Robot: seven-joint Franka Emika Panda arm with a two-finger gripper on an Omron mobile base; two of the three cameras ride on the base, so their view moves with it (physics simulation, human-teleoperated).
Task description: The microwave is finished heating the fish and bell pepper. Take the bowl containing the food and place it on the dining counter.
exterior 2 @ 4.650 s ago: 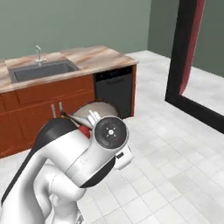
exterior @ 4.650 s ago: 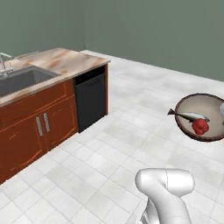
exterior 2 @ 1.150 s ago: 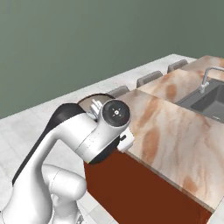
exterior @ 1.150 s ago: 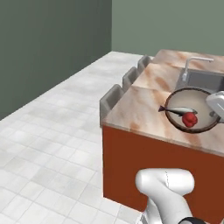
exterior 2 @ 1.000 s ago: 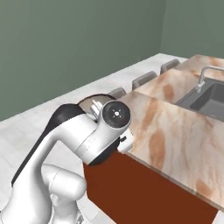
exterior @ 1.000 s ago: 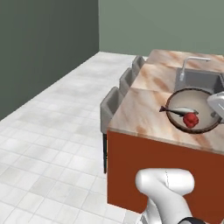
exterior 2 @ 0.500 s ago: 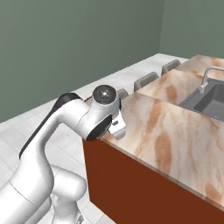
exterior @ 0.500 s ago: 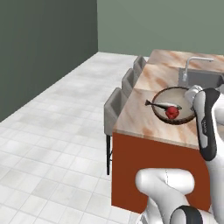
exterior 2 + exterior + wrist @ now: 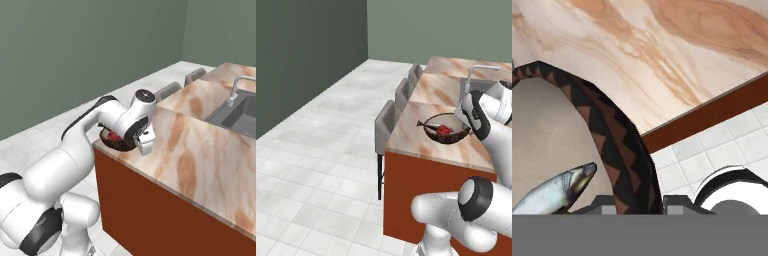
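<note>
A moment ago the bowl hung out past the end of the surface; now the arm has reached forward and the bowl is over the marble top. The claw [image 9: 639, 202] is squeezed shut on the rim of the bowl [image 9: 448, 131], pinching the dark brown wall between its two tips. The bowl looks hard and stiff, so it will not bend, but a pinch on one side lets it tip, and the fish [image 9: 437, 125] and the red bell pepper [image 9: 444, 130] inside look loose and could slide or roll out. Keeping it level seems the safe way. The bowl sits low over the dining counter [image 9: 421, 140], near its end corner, and I cannot tell if it touches yet. The edge and the floor are close by on that side. Beyond the bowl lies more bare marble, then a sink [image 9: 235, 116] with a tap [image 9: 476, 74]. Grey stools [image 9: 387, 124] stand along the surface's side.
</note>
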